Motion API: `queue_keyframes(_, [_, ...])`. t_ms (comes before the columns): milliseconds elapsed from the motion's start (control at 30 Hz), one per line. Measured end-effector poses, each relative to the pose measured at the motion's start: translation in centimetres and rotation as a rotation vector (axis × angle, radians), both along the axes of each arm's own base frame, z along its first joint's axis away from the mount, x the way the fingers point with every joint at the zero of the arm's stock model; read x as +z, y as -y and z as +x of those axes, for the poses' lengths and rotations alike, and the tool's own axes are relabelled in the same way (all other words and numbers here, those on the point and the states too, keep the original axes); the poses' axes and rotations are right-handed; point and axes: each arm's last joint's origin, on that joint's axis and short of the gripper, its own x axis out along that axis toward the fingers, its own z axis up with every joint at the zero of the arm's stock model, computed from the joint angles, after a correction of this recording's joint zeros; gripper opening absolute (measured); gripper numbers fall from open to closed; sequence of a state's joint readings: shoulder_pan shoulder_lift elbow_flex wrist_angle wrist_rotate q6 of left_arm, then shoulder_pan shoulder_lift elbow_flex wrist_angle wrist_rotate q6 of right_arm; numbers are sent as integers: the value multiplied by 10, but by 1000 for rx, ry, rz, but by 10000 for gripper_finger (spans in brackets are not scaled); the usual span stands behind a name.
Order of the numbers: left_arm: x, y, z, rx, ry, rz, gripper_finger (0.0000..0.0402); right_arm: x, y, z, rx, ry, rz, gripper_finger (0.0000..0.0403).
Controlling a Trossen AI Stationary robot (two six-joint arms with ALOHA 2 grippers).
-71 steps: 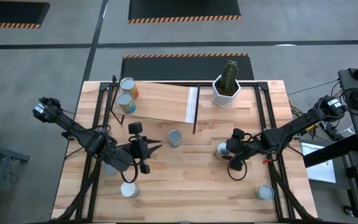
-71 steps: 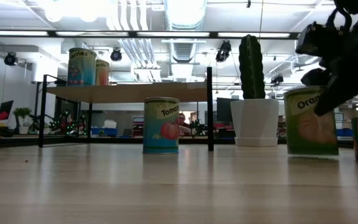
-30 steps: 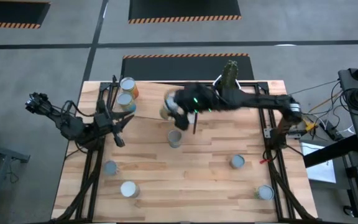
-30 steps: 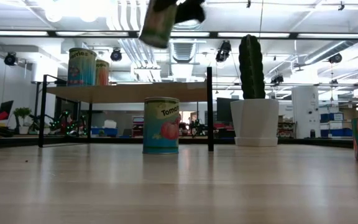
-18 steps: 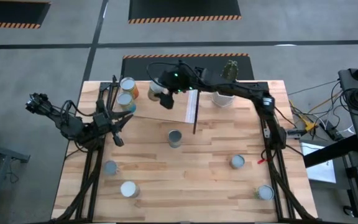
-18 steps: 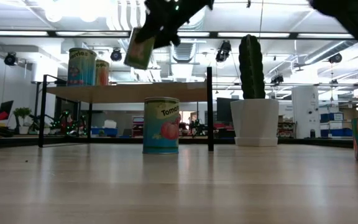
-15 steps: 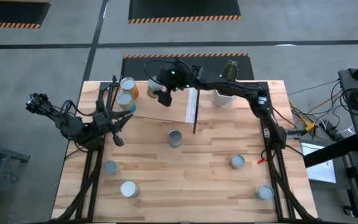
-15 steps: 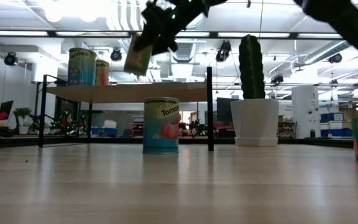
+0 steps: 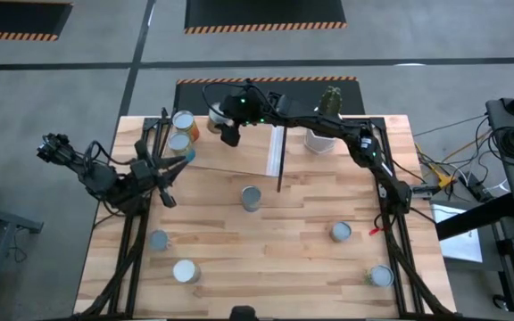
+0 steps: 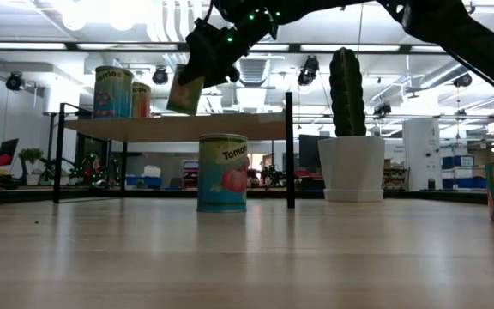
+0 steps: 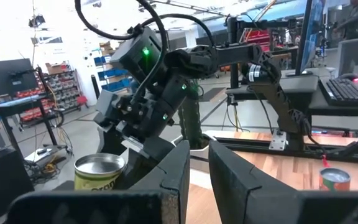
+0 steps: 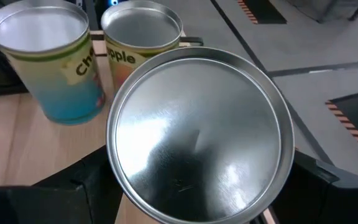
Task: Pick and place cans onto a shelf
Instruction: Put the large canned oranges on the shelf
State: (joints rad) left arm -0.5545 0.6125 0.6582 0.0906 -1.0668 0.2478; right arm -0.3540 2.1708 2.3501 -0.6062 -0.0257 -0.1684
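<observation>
Though its label is hidden from above, the right hand (image 9: 228,131) grips a silver-topped metal can (image 9: 217,115), now above the pale wooden shelf (image 9: 239,152), nearer two shelved cans (image 9: 182,134); left hand (image 9: 169,171) closed, empty.

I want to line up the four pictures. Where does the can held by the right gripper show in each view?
High view: held can over the shelf, beside the two shelved cans.
Low view: upper left of centre, just above the shelf.
Left wrist view: lower left.
Right wrist view: fills the centre.
Shared landmark, except in the left wrist view: the two shelved cans.
</observation>
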Motion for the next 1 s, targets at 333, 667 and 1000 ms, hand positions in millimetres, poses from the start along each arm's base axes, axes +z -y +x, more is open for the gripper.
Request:
queue_keyframes(333, [0,0,0,1,-13,24,43,-13,2,5,7,-40,4,337])
queue_keyframes(667, [2,0,0,3,-10,43,43,-17,2,6,11,-50,6,352])
queue_keyframes(1000, [2,0,0,3,-17,54,43,8,-6,-15,12,-89,17,344])
